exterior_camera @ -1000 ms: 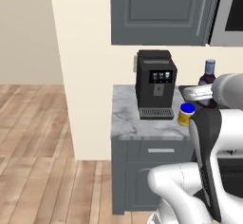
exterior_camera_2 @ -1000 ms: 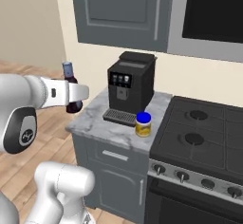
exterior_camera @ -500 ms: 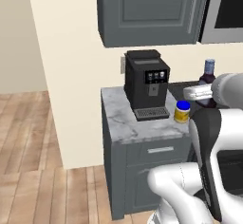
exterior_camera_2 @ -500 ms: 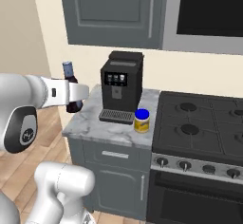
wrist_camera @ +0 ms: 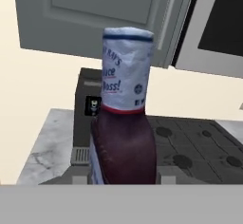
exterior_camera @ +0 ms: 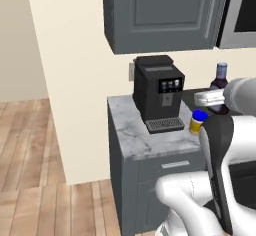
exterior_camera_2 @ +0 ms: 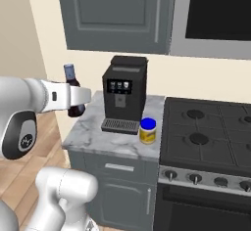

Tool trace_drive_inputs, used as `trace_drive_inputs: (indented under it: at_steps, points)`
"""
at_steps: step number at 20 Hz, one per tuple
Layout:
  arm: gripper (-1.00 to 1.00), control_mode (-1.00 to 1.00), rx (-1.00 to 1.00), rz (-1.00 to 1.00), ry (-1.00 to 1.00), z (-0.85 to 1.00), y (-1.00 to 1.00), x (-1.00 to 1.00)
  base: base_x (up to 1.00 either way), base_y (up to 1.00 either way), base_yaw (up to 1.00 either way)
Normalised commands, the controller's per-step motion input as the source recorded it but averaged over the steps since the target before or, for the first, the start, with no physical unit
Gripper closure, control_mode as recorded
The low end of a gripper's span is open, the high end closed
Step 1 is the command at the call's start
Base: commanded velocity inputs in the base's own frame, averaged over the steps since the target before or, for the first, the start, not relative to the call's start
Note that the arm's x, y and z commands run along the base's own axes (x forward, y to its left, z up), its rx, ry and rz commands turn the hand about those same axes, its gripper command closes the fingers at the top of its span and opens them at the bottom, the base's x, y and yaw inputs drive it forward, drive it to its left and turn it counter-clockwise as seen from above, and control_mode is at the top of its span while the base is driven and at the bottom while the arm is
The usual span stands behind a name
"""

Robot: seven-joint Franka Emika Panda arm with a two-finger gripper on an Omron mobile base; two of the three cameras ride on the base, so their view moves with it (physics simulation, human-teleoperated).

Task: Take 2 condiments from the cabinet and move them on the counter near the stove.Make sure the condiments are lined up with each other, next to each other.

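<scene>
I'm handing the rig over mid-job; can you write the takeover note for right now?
Gripper: shut on the dark bottle, held upright in the air left of the coffee machine.
Yellow jar with blue lid: already on the narrow marble counter, between the coffee machine's drip tray and the stove.
Cabinet: door closed.
Done: jar placed, bottle fetched.
Left: set the bottle down right beside the jar, lined up with it, near the stove; the coffee machine takes much of the counter, so space looks tight.
</scene>
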Motion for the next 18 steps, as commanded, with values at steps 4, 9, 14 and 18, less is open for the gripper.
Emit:
trace_drive_inputs:
  at_steps: [4,9,14,18]
  points:
    - [1.00,1.00,0.00,0.00,0.00,0.00,0.00,0.00,0.64,0.00,0.00]
    - [1.00,1.00,0.00,0.00,0.00,0.00,0.00,0.00,0.56,0.02,0.00]
    - [1.00,1.00,0.00,0.00,0.00,0.00,0.00,0.00,0.36,0.03,0.00]
    - [1.00,1.00,0.00,0.00,0.00,0.00,0.00,0.00,0.26,0.02,0.00]
